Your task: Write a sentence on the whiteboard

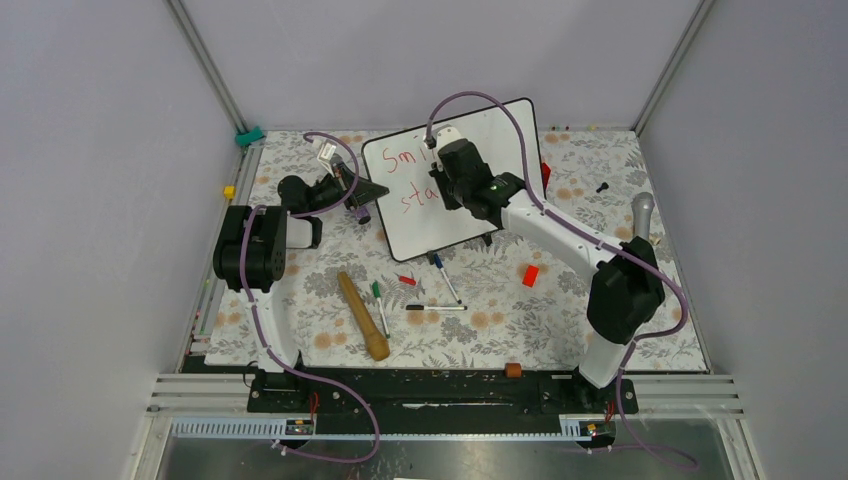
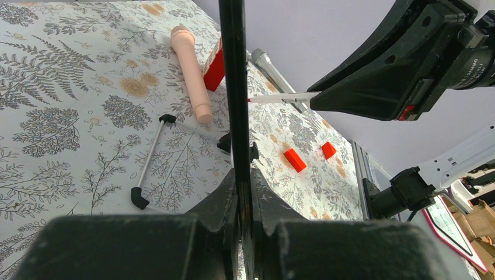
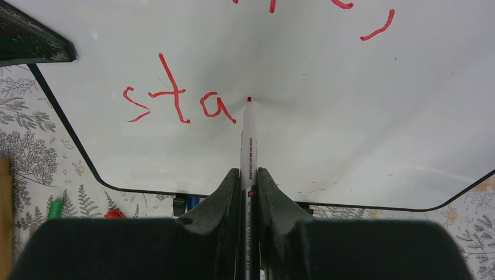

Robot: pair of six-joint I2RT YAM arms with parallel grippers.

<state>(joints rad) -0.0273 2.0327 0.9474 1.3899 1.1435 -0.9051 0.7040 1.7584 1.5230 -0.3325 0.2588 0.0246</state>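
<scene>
Whiteboard frame sits edge-on in my left gripper, jaws clamped on the black rim. Right gripper is closed on a red-tipped marker, tip touching the board just right of "sta". The sentence has a top line that the right arm partly hides. Board stands tilted at far centre of the desk. A wooden stick and a red block lie in front.

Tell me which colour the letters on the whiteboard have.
The letters are red; they show best in the right wrist view.
</scene>
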